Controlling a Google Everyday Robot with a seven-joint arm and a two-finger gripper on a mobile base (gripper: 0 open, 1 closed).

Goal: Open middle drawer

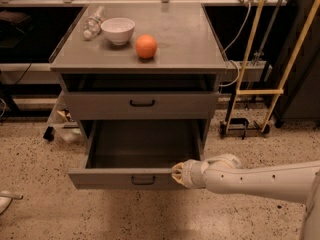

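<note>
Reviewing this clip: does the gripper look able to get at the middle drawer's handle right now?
Probably yes: the gripper sits at the front of the open middle drawer, close beside its handle, with nothing between them.

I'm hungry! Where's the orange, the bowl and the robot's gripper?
orange (146, 46), camera view, middle of its skin.
bowl (118, 32), camera view, its outer wall.
gripper (176, 173), camera view, its tip, at the middle drawer's (107, 178) front.

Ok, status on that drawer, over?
Gripper at front rim of middle drawer, right of handle. Drawer well out, grey inside showing. Nothing seen in its way.
</note>
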